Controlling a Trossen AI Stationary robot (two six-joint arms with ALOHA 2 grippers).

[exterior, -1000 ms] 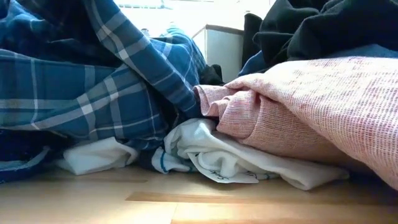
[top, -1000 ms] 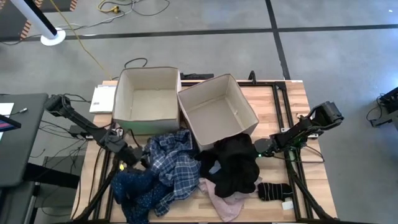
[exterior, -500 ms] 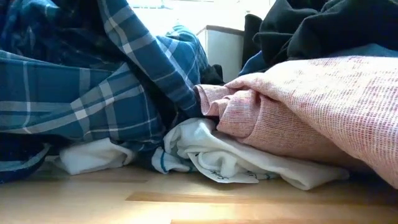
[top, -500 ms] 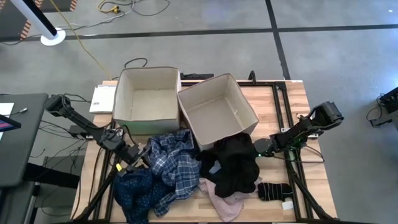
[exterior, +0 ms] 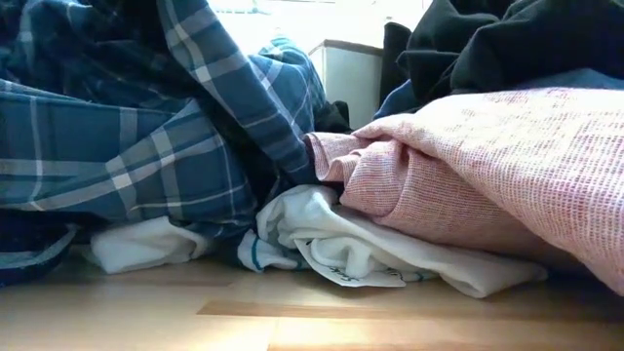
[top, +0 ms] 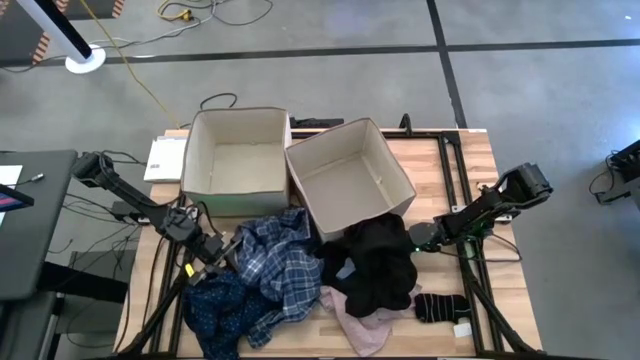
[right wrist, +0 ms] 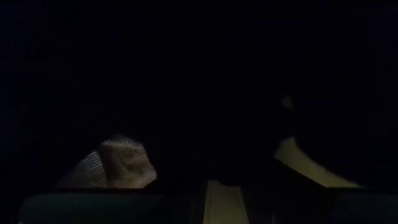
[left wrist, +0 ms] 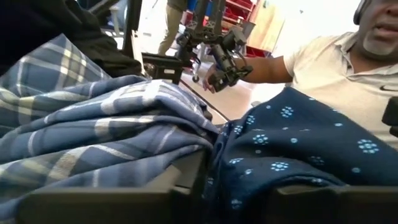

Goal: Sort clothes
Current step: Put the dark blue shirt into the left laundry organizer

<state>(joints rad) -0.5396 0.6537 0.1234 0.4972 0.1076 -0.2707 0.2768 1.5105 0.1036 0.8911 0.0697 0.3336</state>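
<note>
The clothes lie heaped on the near half of the table. A blue-and-white plaid shirt [top: 275, 262] [left wrist: 93, 137] lies beside a dark blue patterned piece [top: 215, 305] [left wrist: 292, 149]. Right of them are a large black garment [top: 380, 262], a pink one [top: 360, 325] [exterior: 487, 166] and black socks [top: 440, 307]. A white piece [exterior: 331, 244] lies under the plaid shirt and the pink one. My left gripper [top: 218, 256] [left wrist: 202, 199] is shut at the dark blue piece. My right gripper [top: 412, 238] [right wrist: 221, 202] is part open at the black garment's right edge. My left gripper pinches a fold of the dark blue piece, right where it meets the plaid shirt. The fingers come in level from the table's left. The piece rests on the heap; how many layers are held is hidden. My right gripper holds the black garment's right edge [top: 403, 238], slanting down from the table's right. Black cloth fills its wrist view and hides the place of contact. The garment lies on the table and the heap.
Two beige fabric boxes [top: 238, 150] [top: 350, 178] stand open at the far middle of the table, the right one tipped toward the heap. A person's arm and torso [left wrist: 329, 62] show beyond the table's near side. Bare wood lies at the far right [top: 470, 160].
My left gripper has stayed at the dark blue piece and rolled a little. In the low view the shirt's folds have shifted up and to the left. The right arm and the black garment have kept still.
</note>
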